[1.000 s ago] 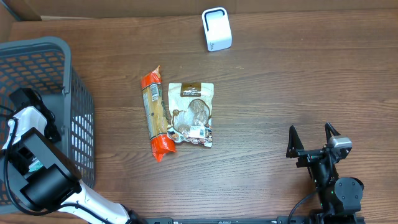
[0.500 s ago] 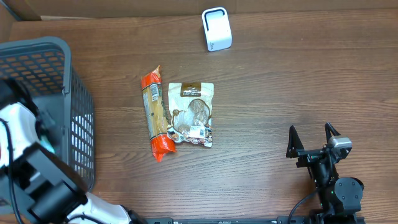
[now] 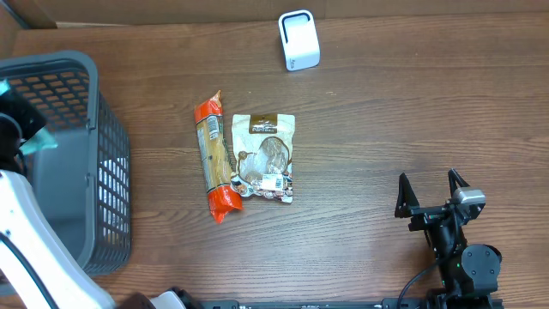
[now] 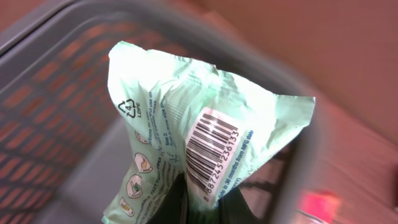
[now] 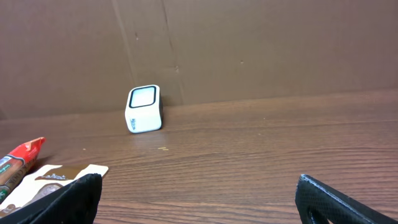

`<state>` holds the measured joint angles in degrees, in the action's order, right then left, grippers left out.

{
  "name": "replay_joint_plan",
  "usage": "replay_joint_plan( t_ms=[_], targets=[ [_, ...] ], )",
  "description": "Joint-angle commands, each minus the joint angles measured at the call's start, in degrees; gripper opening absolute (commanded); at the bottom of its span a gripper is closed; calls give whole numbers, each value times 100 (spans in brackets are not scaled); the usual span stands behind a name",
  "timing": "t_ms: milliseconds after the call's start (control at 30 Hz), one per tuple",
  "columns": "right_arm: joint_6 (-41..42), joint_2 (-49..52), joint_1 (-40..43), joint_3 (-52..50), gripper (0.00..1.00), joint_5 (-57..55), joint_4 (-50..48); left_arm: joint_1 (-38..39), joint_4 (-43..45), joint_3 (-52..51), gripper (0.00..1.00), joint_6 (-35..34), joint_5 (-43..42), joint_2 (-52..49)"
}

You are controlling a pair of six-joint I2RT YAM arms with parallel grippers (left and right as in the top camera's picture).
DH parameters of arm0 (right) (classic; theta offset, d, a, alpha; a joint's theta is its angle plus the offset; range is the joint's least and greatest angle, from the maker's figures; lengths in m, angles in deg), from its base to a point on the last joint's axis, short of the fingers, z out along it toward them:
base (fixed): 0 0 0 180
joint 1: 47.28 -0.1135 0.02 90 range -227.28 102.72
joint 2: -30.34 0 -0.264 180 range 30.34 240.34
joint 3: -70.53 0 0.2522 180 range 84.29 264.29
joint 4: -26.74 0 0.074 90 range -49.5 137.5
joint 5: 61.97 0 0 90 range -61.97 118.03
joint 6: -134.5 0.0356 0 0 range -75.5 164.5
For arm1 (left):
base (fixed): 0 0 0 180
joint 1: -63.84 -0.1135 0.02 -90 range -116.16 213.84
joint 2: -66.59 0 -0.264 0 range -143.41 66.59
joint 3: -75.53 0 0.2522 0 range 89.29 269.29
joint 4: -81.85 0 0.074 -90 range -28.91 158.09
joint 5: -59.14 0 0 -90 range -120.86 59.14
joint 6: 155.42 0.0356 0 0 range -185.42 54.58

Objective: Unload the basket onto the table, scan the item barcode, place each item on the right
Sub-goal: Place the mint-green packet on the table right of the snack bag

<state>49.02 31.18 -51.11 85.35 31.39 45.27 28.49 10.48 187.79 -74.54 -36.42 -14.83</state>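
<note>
On wood table [image 3: 386, 112], white scanner [image 3: 298, 39], cardboard wall [image 5: 249, 50]

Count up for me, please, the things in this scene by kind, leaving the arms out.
Packaged items: 3 (orange pack, brown pouch, green pack)
Scanners: 1 (white scanner)
Baskets: 1 (grey basket)
Total: 5
</note>
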Motion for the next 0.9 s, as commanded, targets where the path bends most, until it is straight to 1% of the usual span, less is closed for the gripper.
replay_joint_plan(
  t_ms=[0, 100, 267, 367, 467, 533, 633, 733, 867],
  targets=[
    [42, -68, -28, -61, 100, -74, -24, 804, -177, 326, 4, -118, -151, 693],
    [42, -68, -28, -61, 100, -74, -24, 1690, -505, 323, 4, -225, -87, 964],
    [42, -68, -28, -61, 100, -74, -24, 3539, -986, 160, 4, -1224, 304, 804],
    [42, -68, -28, -61, 100, -74, -24, 4690, -981, -94, 4, -1838, 916, 472],
    [42, -68, -28, -61, 100, -74, -24, 5838, -920, -256, 4, -2669, 1679, -129],
    [42, -68, -28, -61, 100, -74, -24, 6345, -844, -267, 4, -3042, 1963, -555],
    [42, -68, -28, -61, 100, -74, -24, 6999, -474, -267, 4, -3440, 2240, -1338],
    [42, -68, -28, -61, 100, -74, -24, 7440, -70, -267, 4, -3742, 2251, -2105],
    [42, -68, -28, -61, 100, -74, -24, 7757, 142, -267, 4, -4054, 2251, -2924]
  ],
)
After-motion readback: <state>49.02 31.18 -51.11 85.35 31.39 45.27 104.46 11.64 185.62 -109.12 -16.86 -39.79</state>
